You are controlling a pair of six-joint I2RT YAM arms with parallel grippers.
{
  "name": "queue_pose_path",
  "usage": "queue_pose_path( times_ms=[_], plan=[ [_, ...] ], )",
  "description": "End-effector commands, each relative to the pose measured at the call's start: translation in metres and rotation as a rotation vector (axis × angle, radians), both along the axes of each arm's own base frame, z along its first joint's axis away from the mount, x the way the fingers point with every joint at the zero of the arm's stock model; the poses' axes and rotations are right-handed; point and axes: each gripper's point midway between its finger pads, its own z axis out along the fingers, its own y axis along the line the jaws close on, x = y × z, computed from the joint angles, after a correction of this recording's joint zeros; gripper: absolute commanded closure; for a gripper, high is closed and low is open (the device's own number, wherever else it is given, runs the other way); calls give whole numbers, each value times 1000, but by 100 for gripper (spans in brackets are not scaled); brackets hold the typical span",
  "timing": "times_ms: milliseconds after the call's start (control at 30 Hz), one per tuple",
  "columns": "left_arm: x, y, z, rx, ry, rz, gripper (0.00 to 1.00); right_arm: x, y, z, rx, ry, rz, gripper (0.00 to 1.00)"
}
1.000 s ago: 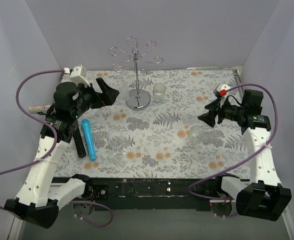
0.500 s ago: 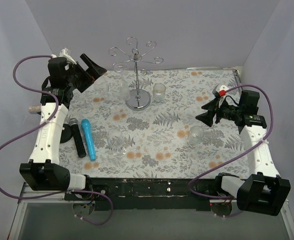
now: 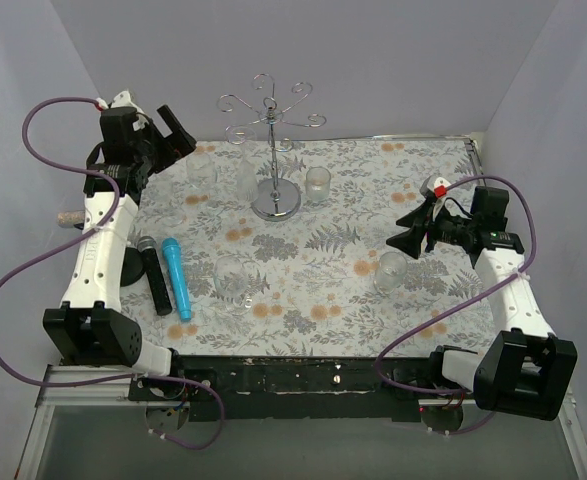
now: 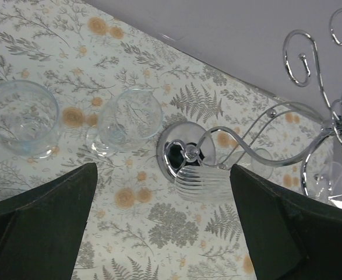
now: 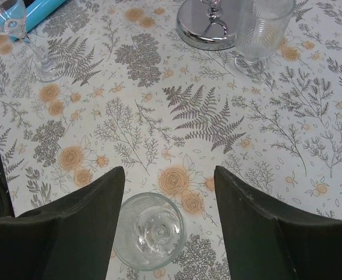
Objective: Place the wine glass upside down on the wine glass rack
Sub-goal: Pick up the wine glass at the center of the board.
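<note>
The wine glass rack point(image 3: 272, 125) is a silver wire stand with a round mirrored base point(image 3: 276, 203) at the back middle; the left wrist view shows its base point(image 4: 176, 153) and curled arms point(image 4: 307, 58). A stemmed wine glass point(image 3: 232, 279) stands front left of centre and also shows in the right wrist view point(image 5: 30, 36). My left gripper point(image 3: 177, 135) is open and empty, high at the back left corner point(image 4: 162, 195). My right gripper point(image 3: 409, 233) is open, its fingers either side of and above a clear glass point(image 5: 150, 231), not touching it.
A ribbed tumbler point(image 3: 318, 183) stands right of the rack base. Two more glasses point(image 4: 22, 119) point(image 4: 129, 119) stand at the back left. The glass under my right gripper is at front right point(image 3: 391, 271). A black microphone point(image 3: 153, 275) and a blue one point(image 3: 177, 277) lie at left.
My left arm has swung back to the rear left corner, away from the microphones. My right gripper has shifted slightly toward the glass at front right.
</note>
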Motion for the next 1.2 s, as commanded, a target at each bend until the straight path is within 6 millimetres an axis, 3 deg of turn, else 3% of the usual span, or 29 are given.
queue_pose_path(
  times_ms=[0,233,533,833,1067,1167],
  plan=[
    [0,15,15,183,-65,-26,2,-4,2,1,20,-42,45,29],
    [2,13,8,250,-34,-92,2,-4,2,0,17,-40,52,29],
    [-9,11,1,260,-25,-120,2,-5,0,-5,4,-42,42,29],
    [-22,18,-21,298,41,-112,2,-6,0,-6,14,-41,41,29],
    [1,43,-35,394,120,-4,2,-6,0,-8,19,-39,42,29],
    [14,45,-41,449,151,10,2,-7,1,-8,22,-43,46,29]
  ],
)
